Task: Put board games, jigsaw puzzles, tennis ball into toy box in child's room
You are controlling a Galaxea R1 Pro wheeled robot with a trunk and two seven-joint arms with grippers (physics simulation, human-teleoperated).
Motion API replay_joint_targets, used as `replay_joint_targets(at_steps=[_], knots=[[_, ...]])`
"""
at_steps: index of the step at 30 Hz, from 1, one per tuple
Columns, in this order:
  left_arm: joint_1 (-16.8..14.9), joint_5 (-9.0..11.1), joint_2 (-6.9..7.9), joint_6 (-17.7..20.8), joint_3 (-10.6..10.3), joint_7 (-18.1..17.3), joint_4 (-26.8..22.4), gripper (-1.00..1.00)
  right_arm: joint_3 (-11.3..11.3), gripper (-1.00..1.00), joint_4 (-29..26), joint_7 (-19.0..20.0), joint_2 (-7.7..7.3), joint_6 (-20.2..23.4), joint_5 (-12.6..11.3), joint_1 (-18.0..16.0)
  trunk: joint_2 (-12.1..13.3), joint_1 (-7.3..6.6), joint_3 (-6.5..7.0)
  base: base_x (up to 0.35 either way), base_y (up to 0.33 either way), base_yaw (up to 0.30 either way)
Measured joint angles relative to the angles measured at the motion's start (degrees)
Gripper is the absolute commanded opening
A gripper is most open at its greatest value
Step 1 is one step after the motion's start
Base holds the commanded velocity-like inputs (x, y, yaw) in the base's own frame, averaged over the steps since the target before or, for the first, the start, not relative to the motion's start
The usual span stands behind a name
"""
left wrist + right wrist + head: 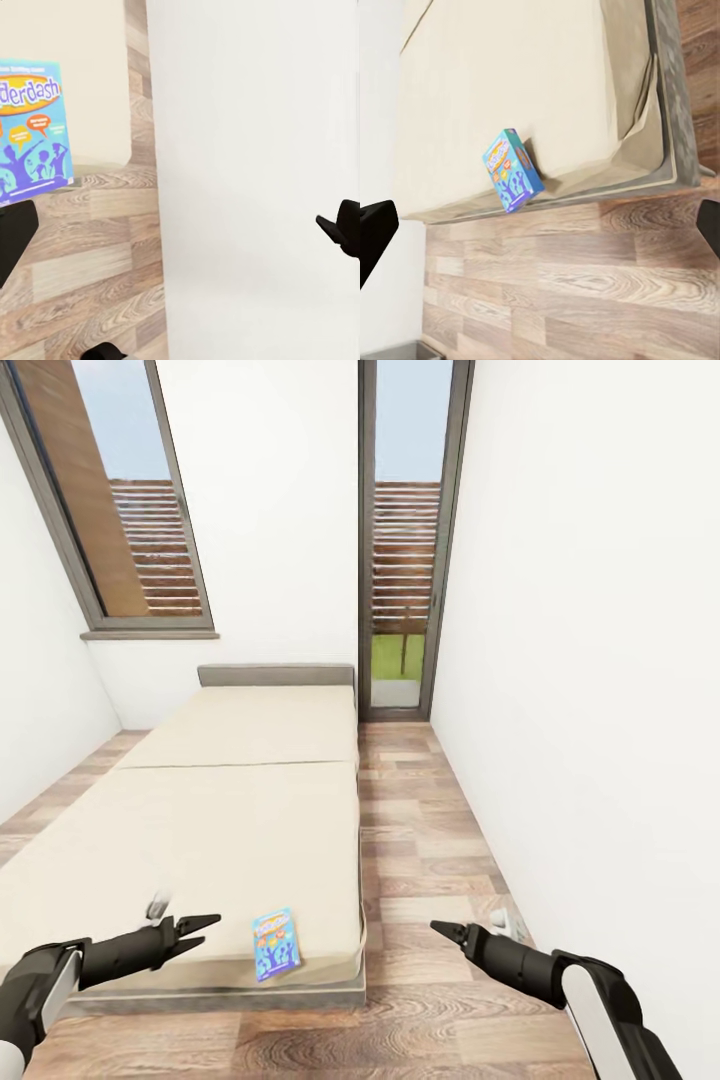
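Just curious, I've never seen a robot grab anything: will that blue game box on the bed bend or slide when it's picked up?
The blue game box looks like thin, flat card, so probably stiff and light. It lies at the bed's edge, so a push might slide it off.

You see the light blue board game (34,127) cut by the left edge of the left wrist picture, so its title reads only "derdash". In the head picture a small pale thing (157,906) at lower left, just above the left gripper (200,930), is too blurred to name. Another small thing (510,926) near the right gripper (445,931) is half hidden.
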Motion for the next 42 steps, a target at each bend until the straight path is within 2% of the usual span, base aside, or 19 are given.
replay_joint_targets(at_steps=[7, 13, 20, 27, 32, 37, 42], knots=[[0.0, 0.07, 0.26, 0.22, -0.05, -3.88, 0.0, 1.0, -0.72, 1.0, -1.45, 0.35, -0.29, 0.13, -0.22, 0.29, -2.81, 1.54, -1.26, 0.0, 0.0, 0.0], [0.0, 0.09, 0.54, 0.78, -0.08, -5.53, 0.0, 1.0, -1.52, 1.0, -4.62, 0.59, -0.37, 0.2, -0.64, 0.63, -5.22, 2.86, -2.33, 0.0, 0.0, 0.0], [0.03, 0.16, 0.75, 2.25, -0.06, -6.07, 0.07, 1.0, -1.73, 1.0, -5.53, 2.29, -0.5, 0.24, -2.94, 0.74, -8.02, 4.39, -3.59, 0.0, 0.0, 0.0], [0.07, 0.11, 1.3, 4.62, -0.02, -10.34, 0.09, 1.0, -1.83, 1.0, -5.69, 3.49, -0.57, 0.25, -4.14, 0.78, -10.83, 5.93, -4.85, 0.0, 0.0, 0.0], [0.06, -0.04, 1.49, 6.05, -0.06, -13.14, 0.1, 1.0, -3.21, 1.0, -5.71, 3.7, -0.55, 0.25, -4.36, 0.81, -12.84, 7.03, -5.75, 0.0, 0.0, 0.0], [0.02, -0.14, 1.63, 6.46, -0.06, -13.95, 0.01, 1.0, -5.32, 1.0, -5.72, 3.81, -0.39, 0.26, -4.51, 0.75, -14.84, 8.13, -6.64, 0.0, 0.0, 0.0], [0.0, -0.05, 2.24, 6.57, -0.07, -14.21, 0.01, 1.0, -6.4, 1.0, -5.72, 3.83, -0.32, 0.5, -4.57, 0.7, -16.85, 9.23, -7.54, 0.0, 0.0, 0.0]])
